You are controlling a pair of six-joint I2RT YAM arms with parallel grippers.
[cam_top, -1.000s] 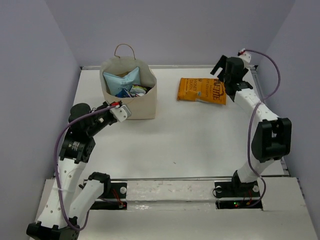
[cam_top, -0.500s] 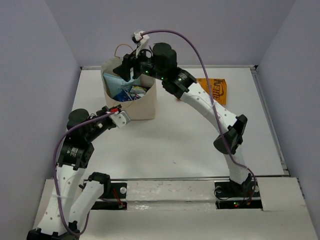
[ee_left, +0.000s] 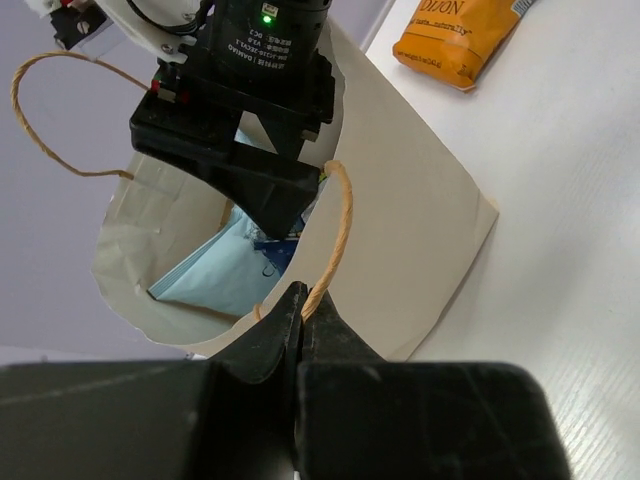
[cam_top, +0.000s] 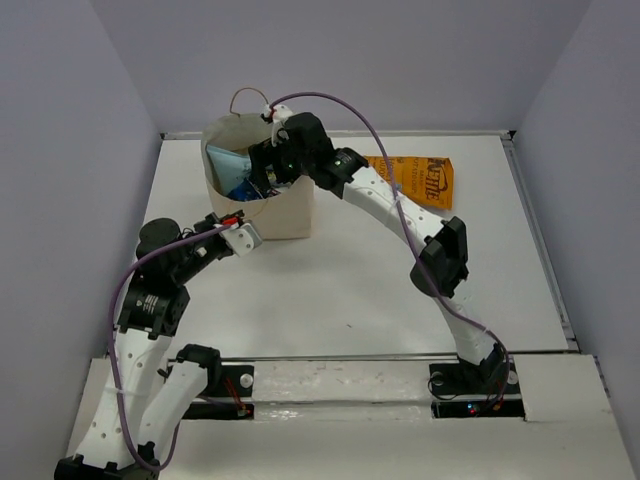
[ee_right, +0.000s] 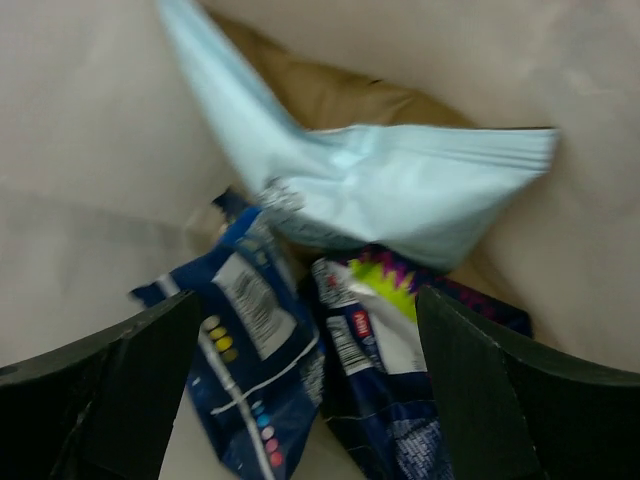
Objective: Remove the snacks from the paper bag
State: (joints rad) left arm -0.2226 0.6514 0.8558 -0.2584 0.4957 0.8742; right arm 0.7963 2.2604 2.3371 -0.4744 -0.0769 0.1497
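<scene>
- paper bag (cam_top: 285, 215) stands upright at the far left of the table (cam_top: 350, 280). orange chip bag (cam_top: 430, 180) lies flat to its right, apart from it, partly hidden by the right arm (cam_top: 390, 205).
- left gripper (ee_left: 300, 300): jaws pressed together, pinching the near loop handle (ee_left: 342, 225).
- right gripper (ee_right: 305, 330): inside the bag's mouth, jaws spread, gripping nothing.
- below it: light teal packet (ee_right: 400, 190) uppermost, dark blue packet (ee_right: 250, 370) and purple packet (ee_right: 390, 340) beneath.

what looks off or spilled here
Nothing stands out. The paper bag stands upright, its near handle pinched by the left claw; the right claw hangs open over the packets inside, and the orange chip bag lies flat on the table.
</scene>
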